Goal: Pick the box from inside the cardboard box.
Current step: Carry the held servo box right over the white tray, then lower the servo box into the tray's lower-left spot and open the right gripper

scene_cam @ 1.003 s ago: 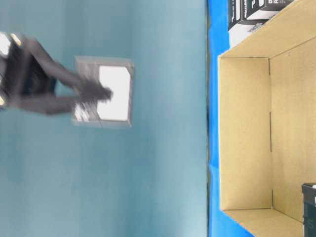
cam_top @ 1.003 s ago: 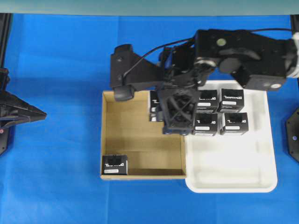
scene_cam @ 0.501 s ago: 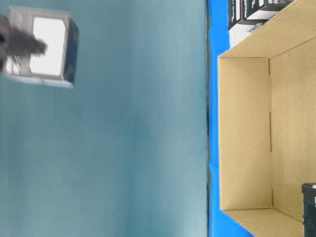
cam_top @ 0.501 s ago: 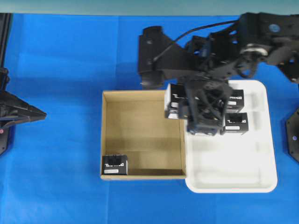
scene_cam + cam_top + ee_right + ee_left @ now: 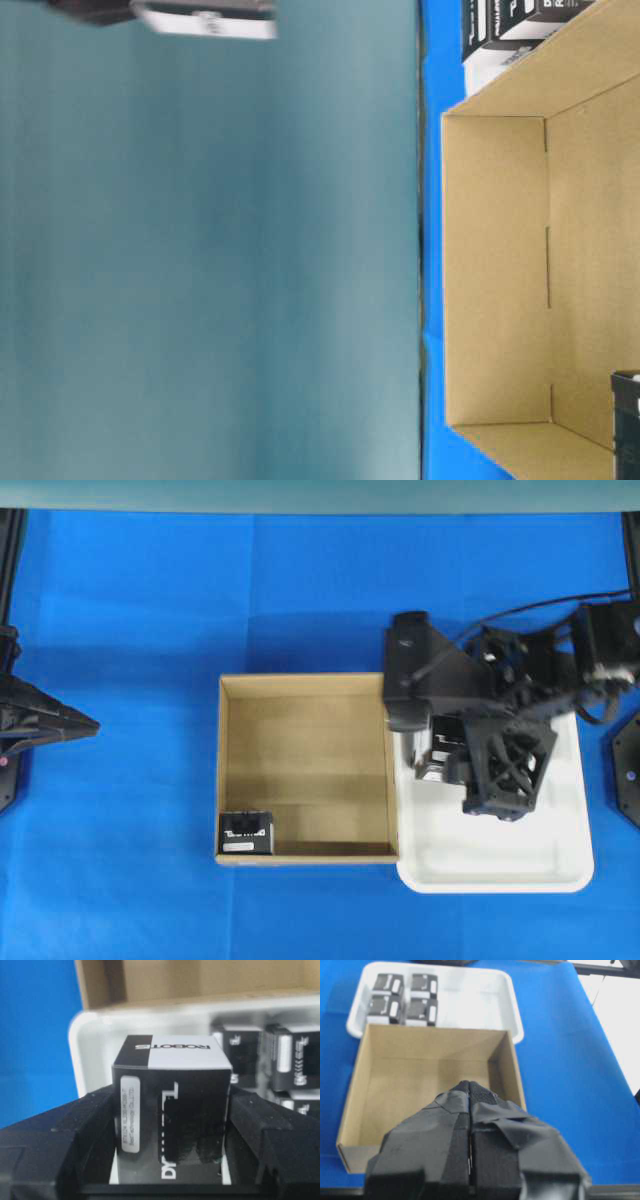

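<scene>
My right gripper (image 5: 170,1110) is shut on a small black box (image 5: 172,1105) with white lettering and a label strip, and its fingers (image 5: 65,1140) press both sides. From overhead that box (image 5: 437,752) hangs over the left part of the white tray, under my right gripper (image 5: 445,765). An identical box (image 5: 246,833) sits in the front left corner of the brown cardboard box (image 5: 228,760). My left gripper (image 5: 470,1085) is shut and empty. It hovers at the table's left edge, away from the cardboard box (image 5: 432,1035).
The white tray (image 5: 500,875) touches the cardboard box's right wall. Several more black boxes (image 5: 405,997) stand in its far half, two of them (image 5: 295,1060) just behind the held one. My left arm (image 5: 40,720) rests at the left edge over blue cloth.
My right arm has carried the box to the right, from above the cardboard box's back right corner to over the tray. The left arm and the corner box have not moved.
</scene>
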